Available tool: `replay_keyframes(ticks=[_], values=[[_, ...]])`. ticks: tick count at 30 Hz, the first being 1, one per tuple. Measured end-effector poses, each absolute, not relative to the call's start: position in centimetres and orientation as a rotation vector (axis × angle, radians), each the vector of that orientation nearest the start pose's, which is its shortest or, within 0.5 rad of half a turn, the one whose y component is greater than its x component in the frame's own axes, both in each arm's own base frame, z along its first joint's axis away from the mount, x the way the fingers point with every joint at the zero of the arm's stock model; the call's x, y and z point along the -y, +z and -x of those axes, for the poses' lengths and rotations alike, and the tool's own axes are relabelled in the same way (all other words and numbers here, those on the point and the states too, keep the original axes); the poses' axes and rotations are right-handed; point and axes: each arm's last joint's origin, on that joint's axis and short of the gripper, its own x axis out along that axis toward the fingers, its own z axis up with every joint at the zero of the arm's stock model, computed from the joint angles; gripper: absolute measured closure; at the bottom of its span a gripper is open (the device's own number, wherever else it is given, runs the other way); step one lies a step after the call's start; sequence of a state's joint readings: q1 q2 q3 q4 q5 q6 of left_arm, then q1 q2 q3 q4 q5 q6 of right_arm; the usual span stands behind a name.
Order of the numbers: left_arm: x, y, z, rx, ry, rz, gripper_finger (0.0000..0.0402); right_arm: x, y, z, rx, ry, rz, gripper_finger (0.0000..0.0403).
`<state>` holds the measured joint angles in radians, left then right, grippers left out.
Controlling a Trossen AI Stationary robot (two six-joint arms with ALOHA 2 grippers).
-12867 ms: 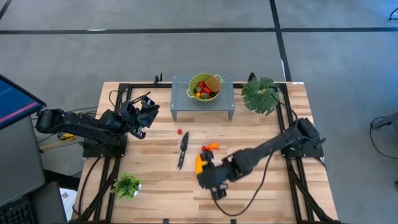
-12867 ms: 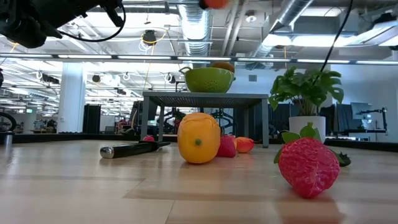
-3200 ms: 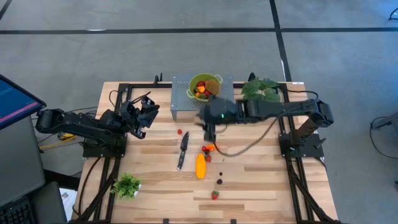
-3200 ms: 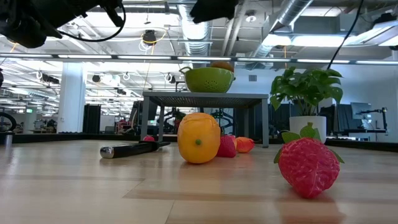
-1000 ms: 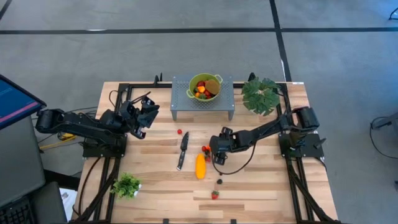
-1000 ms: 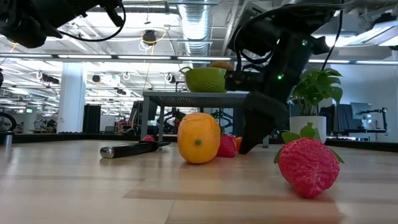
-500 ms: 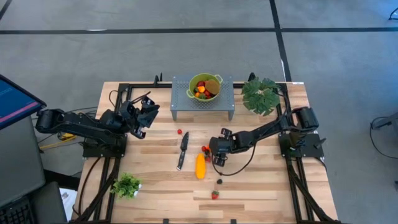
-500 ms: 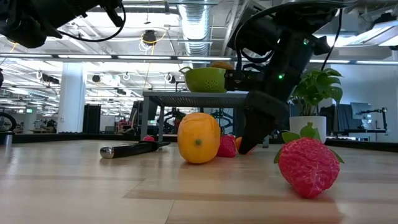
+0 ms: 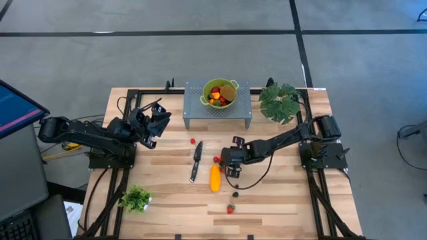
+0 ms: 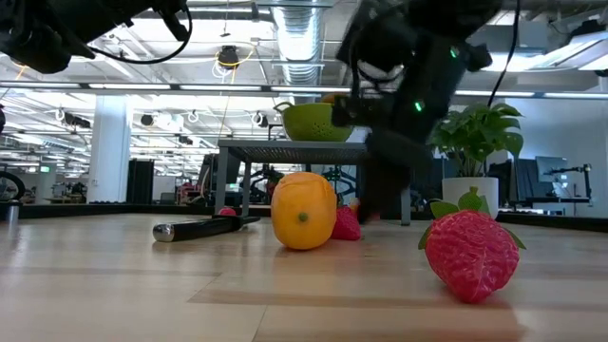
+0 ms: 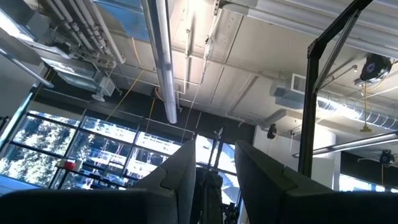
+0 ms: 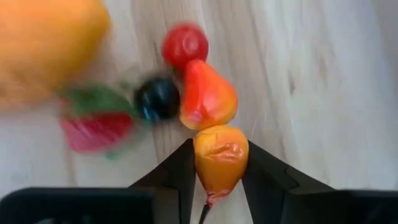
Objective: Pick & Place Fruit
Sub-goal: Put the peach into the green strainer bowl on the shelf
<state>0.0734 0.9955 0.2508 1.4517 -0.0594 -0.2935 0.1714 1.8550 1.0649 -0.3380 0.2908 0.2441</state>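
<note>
Pinching an orange fruit [image 12: 219,160] lengthwise between my right end effector's [image 12: 217,171] fingers, I have the grip made. Just past its tip sit a pear-shaped piece [image 12: 207,96], a dark ball [image 12: 157,99] and a red ball [image 12: 185,44]. Far ahead waits the bowl [image 9: 219,93]; my left end effector [image 9: 155,120] is well off, partly closed on nothing.

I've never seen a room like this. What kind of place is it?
Probably a robot lab or workshop in a big industrial building. Bare silver ceiling pipes and ducts run overhead, two dark robot arms are bolted to a light wooden table, and the floor around it is plain grey concrete.
</note>
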Motion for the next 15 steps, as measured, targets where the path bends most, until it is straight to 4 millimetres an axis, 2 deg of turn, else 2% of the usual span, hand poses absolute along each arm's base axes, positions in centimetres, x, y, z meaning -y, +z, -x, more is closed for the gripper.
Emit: replay_keyframes(ticks=[6,8,11,15], values=[[-1.4,26.6,-17.0,0.722,0.022,0.276,0.0296,-6.1,18.9,-36.0,-0.982,-0.162,0.116,0.0304],[-1.4,26.6,-17.0,0.72,0.022,0.276,0.0296,-6.2,21.3,-36.8,-0.904,-0.13,0.15,0.03],[-1.4,26.6,-17.0,0.718,0.019,0.275,0.0296,-5.7,24.7,-37.4,-0.816,-0.12,0.224,0.0296],[-1.4,26.6,-17.0,0.717,0.019,0.275,0.0296,-3.8,28.4,-38.0,-0.726,-0.181,0.314,0.0297]])
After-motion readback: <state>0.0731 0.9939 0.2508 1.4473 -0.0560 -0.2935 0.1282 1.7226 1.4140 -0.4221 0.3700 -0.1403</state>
